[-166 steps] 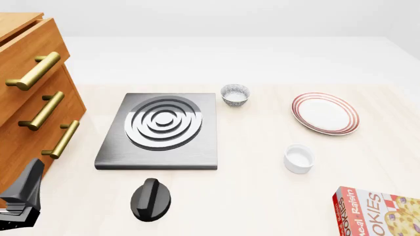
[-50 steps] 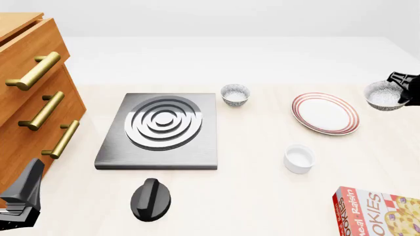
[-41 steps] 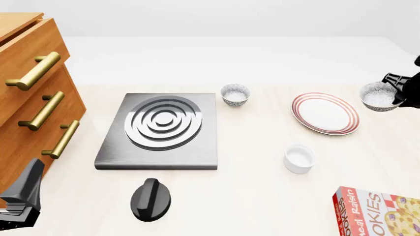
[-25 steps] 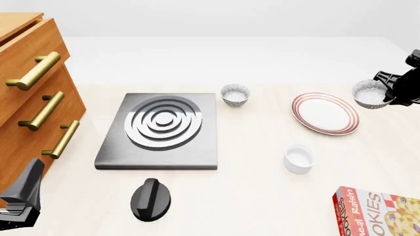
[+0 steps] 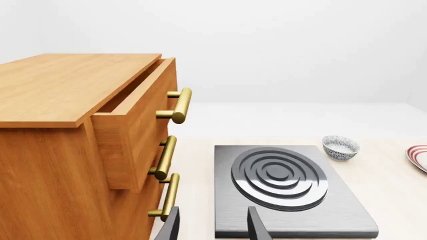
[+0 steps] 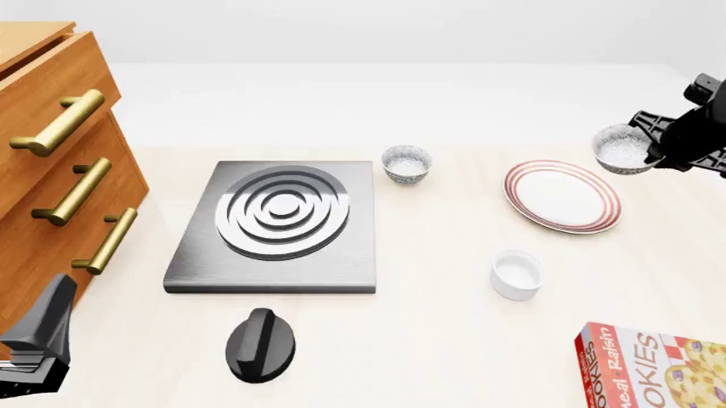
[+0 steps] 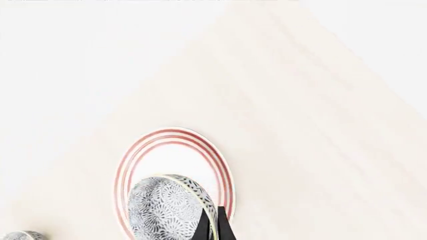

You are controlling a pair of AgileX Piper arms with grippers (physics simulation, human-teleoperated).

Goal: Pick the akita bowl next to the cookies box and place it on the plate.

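My right gripper point(image 6: 651, 150) is shut on the rim of the akita bowl point(image 6: 621, 149), holding it in the air just right of the plate point(image 6: 562, 197). In the right wrist view the speckled akita bowl point(image 7: 168, 207) hangs tilted over the near part of the red-ringed plate point(image 7: 170, 159), with a fingertip point(image 7: 222, 226) pinching its rim. The cookies box point(image 6: 652, 367) lies at the front right corner. A look-alike bowl point(image 6: 406, 163) stands beside the stove. My left gripper point(image 6: 40, 340) rests open at the front left, holding nothing.
A grey stove plate point(image 6: 278, 223) with a ring burner lies mid-table, with a black knob point(image 6: 261, 344) in front of it. A white cup point(image 6: 516, 274) stands in front of the plate. A wooden drawer cabinet point(image 6: 57, 161) with brass handles fills the left side.
My right gripper came in from the right edge with the bowl and has carried it leftward and slightly higher, closer to the plate. The left arm has not moved.
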